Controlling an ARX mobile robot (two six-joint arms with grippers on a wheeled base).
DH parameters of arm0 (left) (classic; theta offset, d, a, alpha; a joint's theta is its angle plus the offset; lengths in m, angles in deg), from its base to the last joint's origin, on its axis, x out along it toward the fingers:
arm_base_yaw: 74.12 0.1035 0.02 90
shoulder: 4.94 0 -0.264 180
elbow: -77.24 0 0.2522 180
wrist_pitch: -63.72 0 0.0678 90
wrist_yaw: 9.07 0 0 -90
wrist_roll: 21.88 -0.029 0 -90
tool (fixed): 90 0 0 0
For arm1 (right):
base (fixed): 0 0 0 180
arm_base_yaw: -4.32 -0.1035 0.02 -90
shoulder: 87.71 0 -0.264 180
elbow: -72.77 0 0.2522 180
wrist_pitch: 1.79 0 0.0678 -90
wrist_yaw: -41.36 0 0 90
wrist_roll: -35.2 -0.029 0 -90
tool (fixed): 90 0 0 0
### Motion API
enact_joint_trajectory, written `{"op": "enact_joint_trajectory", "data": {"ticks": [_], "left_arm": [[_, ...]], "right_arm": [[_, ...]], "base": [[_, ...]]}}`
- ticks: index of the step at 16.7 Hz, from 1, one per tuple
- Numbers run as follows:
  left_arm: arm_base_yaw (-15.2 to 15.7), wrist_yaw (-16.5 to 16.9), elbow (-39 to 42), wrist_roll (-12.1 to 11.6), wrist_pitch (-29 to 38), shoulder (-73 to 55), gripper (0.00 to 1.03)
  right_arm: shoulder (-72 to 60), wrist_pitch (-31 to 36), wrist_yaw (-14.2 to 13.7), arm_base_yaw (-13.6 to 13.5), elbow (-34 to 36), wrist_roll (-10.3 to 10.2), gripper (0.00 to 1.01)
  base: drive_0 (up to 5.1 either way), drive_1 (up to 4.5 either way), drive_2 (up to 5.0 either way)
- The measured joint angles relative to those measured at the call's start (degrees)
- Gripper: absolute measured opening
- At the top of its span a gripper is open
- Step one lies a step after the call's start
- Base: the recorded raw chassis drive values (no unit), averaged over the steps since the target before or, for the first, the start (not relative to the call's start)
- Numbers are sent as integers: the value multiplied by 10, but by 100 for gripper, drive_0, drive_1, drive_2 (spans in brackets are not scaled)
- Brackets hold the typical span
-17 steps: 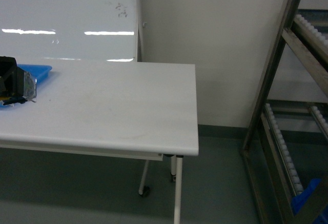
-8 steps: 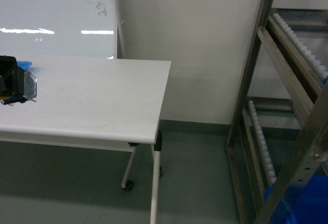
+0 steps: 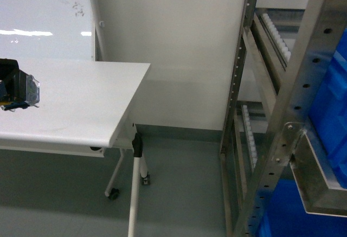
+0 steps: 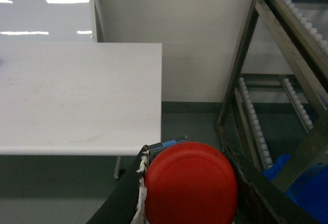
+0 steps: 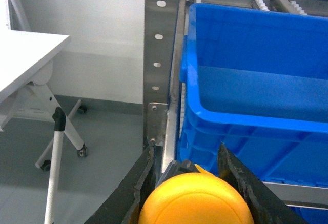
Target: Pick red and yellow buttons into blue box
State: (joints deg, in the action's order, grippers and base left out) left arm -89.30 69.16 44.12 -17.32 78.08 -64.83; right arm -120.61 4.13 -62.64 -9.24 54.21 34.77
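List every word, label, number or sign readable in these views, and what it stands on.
None can be read.
Whiteboard: faint dark marker smudges, no legible characters.
Red button, yellow button, blue box: no markings visible.

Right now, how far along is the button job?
Pickup looks done: the left end effector holds the round red-capped button, the right end effector the round yellow-capped button. In hand: the carry toward the metal rack. Left: dropping both into the deep blue plastic crate, which shows no buttons.
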Motion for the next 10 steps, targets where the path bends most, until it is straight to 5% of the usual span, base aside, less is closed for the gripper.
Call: {"op": "enact_joint_trajectory", "data": {"ticks": [10], "left_arm": [[0,0,0,0,0,0,33]], "right_arm": [[0,0,0,0,0,0,32]], "base": [[484,-230,-230]]}}
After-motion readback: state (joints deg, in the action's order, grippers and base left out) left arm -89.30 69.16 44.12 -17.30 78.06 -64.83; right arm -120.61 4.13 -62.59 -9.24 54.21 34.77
